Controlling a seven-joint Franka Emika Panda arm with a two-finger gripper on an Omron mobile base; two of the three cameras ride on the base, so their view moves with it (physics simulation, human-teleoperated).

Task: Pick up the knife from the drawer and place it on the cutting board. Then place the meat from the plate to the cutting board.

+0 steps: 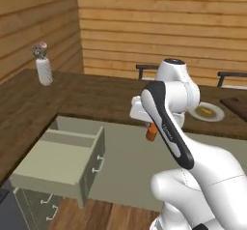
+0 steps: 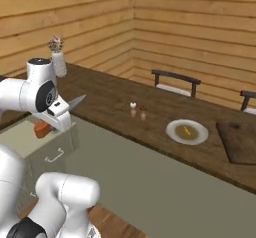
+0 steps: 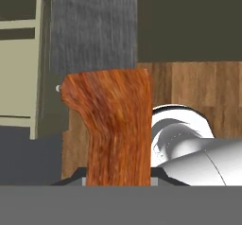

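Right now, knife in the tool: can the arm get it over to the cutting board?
Probably yes. The tool holds the knife lifted above the open drawer, and nothing stands along the counter towards the cutting board except two small shakers and the low plate. It is a long way across, though.

The left base view looks forward and down from behind the arm, which rises at its lower right, over the open drawer (image 1: pixel 67 161) and the worktop (image 1: pixel 96 96). The right base view looks from the other side, arm at lower left, along the same worktop toward the cutting board (image 2: pixel 240 142). Both share the vase (image 1: pixel 44 69), the plate (image 1: pixel 207 112) and the drawer. The hand view sits very near the knife (image 3: pixel 111 125), looking along its handle.
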